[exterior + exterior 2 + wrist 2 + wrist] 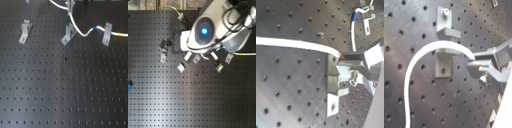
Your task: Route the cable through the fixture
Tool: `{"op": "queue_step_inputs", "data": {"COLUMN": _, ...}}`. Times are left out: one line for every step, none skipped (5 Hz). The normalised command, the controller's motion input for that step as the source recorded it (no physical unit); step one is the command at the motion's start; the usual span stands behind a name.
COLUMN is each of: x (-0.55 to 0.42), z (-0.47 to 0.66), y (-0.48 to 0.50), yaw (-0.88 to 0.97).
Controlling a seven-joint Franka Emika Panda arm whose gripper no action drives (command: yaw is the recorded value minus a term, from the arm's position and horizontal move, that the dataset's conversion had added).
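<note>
The white cable (pixel 80 33) runs down from the top of the first exterior view, past the middle fixture (pixel 67 34), and through the right clip (pixel 106 34). Its blue band (pixel 95 29) lies just before that clip and a yellow mark (pixel 120 35) just after it. My gripper (pixel 70 6) hangs above the middle fixture and is shut on the cable (pixel 429 52). In the first wrist view the fingers (pixel 484 64) pinch the cable partway along beside a clip (pixel 443 62). The second wrist view shows the cable (pixel 296 44) curving loosely over a clip (pixel 333 85). I cannot tell whether the cable sits in the slot.
A third clip (pixel 25 31) stands alone at the first exterior view's left. The black perforated board (pixel 65 90) stretches towards the front. In the second exterior view the arm (pixel 203 30) covers the middle, with clips (pixel 163 50) showing beside it.
</note>
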Motion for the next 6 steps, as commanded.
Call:
{"op": "queue_step_inputs", "data": {"x": 0.011, "z": 0.02, "y": 0.0, "yaw": 0.02}}
{"op": "queue_step_inputs", "data": {"x": 0.143, "z": 0.22, "y": -0.14, "yaw": 0.39}}
{"op": "queue_step_inputs", "data": {"x": 0.143, "z": 0.19, "y": -0.115, "yaw": 0.67}}
{"op": "queue_step_inputs", "data": {"x": 0.132, "z": 0.16, "y": -0.092, "yaw": 0.71}}
{"op": "queue_step_inputs", "data": {"x": 0.041, "z": 0.14, "y": -0.036, "yaw": 0.5}}
{"op": "queue_step_inputs", "data": {"x": 0.001, "z": 0.3, "y": -0.001, "yaw": 0.0}}
